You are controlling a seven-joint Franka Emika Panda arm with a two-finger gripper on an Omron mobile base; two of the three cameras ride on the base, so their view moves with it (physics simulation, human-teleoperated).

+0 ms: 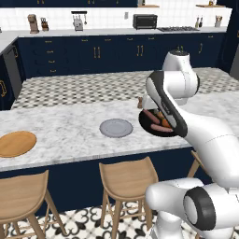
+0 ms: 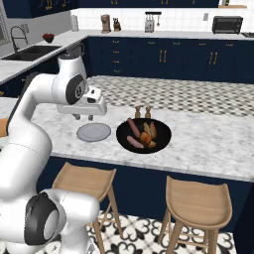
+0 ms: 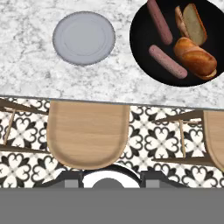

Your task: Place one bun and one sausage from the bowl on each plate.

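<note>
I hung my gripper [image 2: 83,117] high above the counter's [image 1: 60,130] near edge, between the grey plate [image 3: 84,38] and the bowl [image 3: 144,48], likely to survey both before choosing. Whether my jaws stood wide or narrow, I couldn't tell; nothing appeared held. The bowl held two sausages [image 3: 159,21] and two buns [image 3: 195,57], none served yet. The grey plate sat bare just beside it; the wooden plate [image 1: 16,143] lay bare, well apart along the counter.
</note>
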